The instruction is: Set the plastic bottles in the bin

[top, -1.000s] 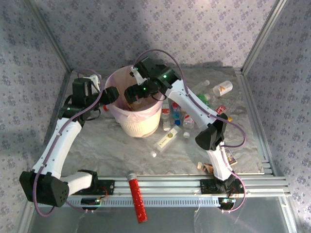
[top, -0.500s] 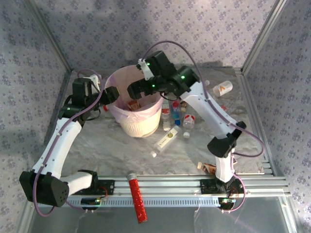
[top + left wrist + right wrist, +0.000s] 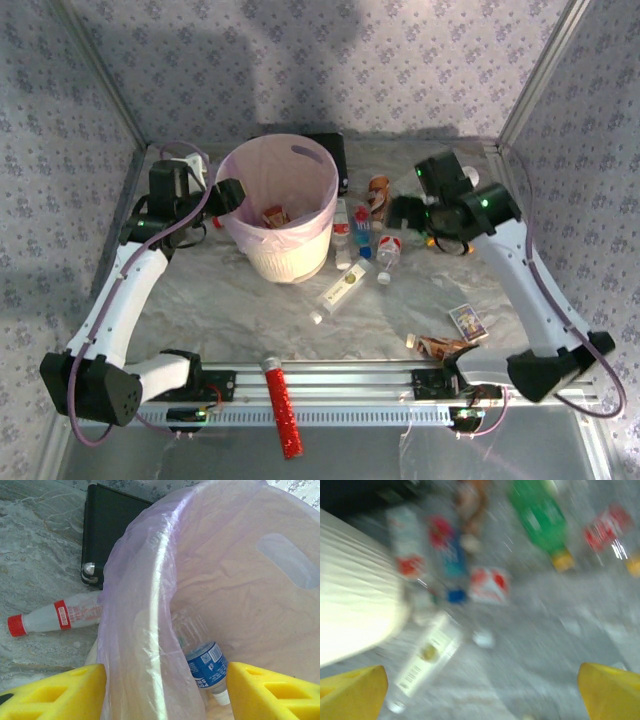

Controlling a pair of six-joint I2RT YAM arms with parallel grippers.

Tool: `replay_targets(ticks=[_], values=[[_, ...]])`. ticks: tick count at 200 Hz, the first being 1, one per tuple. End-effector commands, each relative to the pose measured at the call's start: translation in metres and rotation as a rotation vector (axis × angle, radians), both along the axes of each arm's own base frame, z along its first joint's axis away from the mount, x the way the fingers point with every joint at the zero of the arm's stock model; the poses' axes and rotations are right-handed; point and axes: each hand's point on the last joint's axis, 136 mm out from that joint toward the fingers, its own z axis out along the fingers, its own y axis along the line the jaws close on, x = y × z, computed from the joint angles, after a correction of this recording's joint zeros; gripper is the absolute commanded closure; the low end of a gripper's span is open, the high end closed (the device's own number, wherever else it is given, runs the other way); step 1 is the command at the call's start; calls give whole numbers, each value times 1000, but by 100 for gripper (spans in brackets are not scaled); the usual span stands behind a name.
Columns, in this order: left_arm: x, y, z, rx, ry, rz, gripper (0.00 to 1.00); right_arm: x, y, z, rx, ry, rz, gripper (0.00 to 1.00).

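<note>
The left gripper clasps the bin by its rim at 9 o'clock, steadying it. A blue-labelled bottle lies inside. The right gripper hangs spread wide and empty over the loose plastic bottles crowded at the bin's 3 o'clock. They look light, thin-walled and slick, likely to roll or squirt out of a pinch. The green bottle is best taken across the middle of its body, not at the tapering neck.
</note>
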Motion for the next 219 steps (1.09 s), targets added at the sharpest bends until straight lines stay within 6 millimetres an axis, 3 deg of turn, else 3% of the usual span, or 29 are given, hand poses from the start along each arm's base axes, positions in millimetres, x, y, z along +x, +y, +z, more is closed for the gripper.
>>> replay_targets(ticks=[1,45,87,159,186,219], values=[[3,1,-4,43,9,-11,36,-51,-37,-50,-84,194,-210,1],[12,-6,-10,49,25,-43,36,-119,-48,-131,-142,448,-303,1],[17,-8,-12,53,33,-55,36,-155,-41,-177,-158,580,-297,1],[14,-4,-17,73,53,-42,36,-172,-36,-222,-158,653,-309,1],[11,-3,-15,74,47,-35,36,-163,-40,-234,-181,639,-297,1],[8,-1,-13,75,42,-29,36,-145,-41,-233,-214,600,-266,1]])
